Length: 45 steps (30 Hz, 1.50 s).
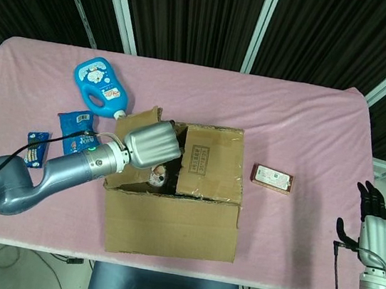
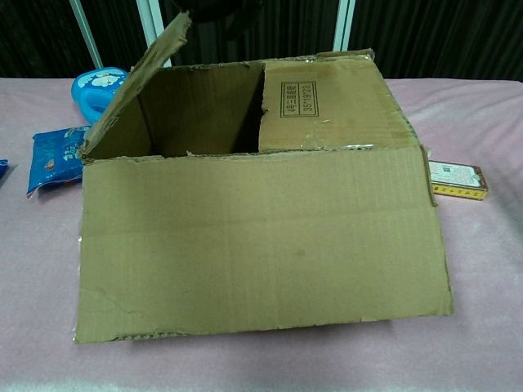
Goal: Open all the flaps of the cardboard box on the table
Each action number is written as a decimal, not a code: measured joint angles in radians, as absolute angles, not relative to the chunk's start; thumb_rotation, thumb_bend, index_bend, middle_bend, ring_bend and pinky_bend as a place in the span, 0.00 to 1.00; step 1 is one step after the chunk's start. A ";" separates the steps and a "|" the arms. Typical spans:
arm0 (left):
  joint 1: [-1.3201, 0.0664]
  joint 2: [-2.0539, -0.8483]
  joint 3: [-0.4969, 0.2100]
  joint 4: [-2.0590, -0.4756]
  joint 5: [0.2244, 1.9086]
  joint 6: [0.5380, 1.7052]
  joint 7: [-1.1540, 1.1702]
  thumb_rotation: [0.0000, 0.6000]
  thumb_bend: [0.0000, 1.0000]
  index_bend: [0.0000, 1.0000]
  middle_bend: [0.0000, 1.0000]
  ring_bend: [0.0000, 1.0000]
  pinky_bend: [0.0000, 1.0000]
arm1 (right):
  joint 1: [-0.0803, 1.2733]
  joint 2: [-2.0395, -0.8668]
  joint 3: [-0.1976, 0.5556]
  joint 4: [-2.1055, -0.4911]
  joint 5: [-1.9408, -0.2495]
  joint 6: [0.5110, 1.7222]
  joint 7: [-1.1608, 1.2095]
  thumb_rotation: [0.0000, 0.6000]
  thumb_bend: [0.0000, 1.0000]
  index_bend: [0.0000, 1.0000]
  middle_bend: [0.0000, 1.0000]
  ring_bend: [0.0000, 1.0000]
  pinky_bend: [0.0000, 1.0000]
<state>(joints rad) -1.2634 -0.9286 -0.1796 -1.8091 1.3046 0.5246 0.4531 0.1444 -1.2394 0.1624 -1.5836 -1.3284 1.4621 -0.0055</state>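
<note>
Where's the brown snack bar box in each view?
Head view: the snack bar box lies flat on the pink cloth, just right of the cardboard box, apart from it.
Chest view: the same snack bar box sits at the right edge, partly behind the folded-down front flap's corner.
Shared landmark: the printed label on the closed right flap.

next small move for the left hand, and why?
Probably keep swinging the left flap outward toward the blue bottle: the left hand has it raised, not folded back. The right flap still lies flat over the box.
</note>
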 measured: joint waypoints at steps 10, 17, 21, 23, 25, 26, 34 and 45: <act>-1.186 -0.776 -0.177 -1.900 1.378 0.583 0.386 1.00 1.00 0.49 0.69 0.49 0.48 | 0.140 -1.239 0.162 -1.591 -1.336 1.466 -0.010 1.00 0.47 0.00 0.00 0.00 0.23; -1.113 -0.683 -0.155 -1.931 1.448 0.622 0.338 1.00 1.00 0.49 0.69 0.49 0.48 | 0.140 -1.240 0.164 -1.592 -1.333 1.460 -0.012 1.00 0.47 0.00 0.00 0.00 0.23; -1.072 -0.640 -0.141 -1.933 1.477 0.642 0.308 1.00 1.00 0.49 0.69 0.49 0.48 | 0.138 -1.239 0.166 -1.593 -1.331 1.461 -0.013 1.00 0.47 0.00 0.00 0.00 0.23; -1.053 -0.625 -0.135 -1.932 1.488 0.653 0.295 1.00 1.00 0.49 0.69 0.49 0.48 | 0.138 -1.239 0.166 -1.593 -1.330 1.461 -0.013 1.00 0.47 0.00 0.00 0.00 0.23; -1.029 -0.608 -0.129 -1.931 1.502 0.672 0.280 1.00 1.00 0.49 0.69 0.49 0.48 | 0.137 -1.239 0.167 -1.594 -1.329 1.460 -0.014 1.00 0.47 0.00 0.00 0.00 0.23; -1.018 -0.601 -0.127 -1.930 1.508 0.682 0.272 1.00 1.00 0.49 0.69 0.49 0.48 | 0.137 -1.240 0.167 -1.595 -1.330 1.460 -0.014 1.00 0.47 0.00 0.00 0.00 0.23; -0.907 -0.547 -0.095 -1.907 1.559 0.775 0.207 1.00 1.00 0.49 0.69 0.49 0.48 | 0.136 -1.241 0.165 -1.599 -1.331 1.457 -0.019 1.00 0.47 0.00 0.00 0.00 0.23; -0.754 -0.569 -0.047 -1.830 1.580 0.915 0.130 1.00 0.71 0.40 0.59 0.42 0.42 | 0.134 -1.239 0.163 -1.605 -1.334 1.455 -0.026 1.00 0.47 0.00 0.00 0.00 0.23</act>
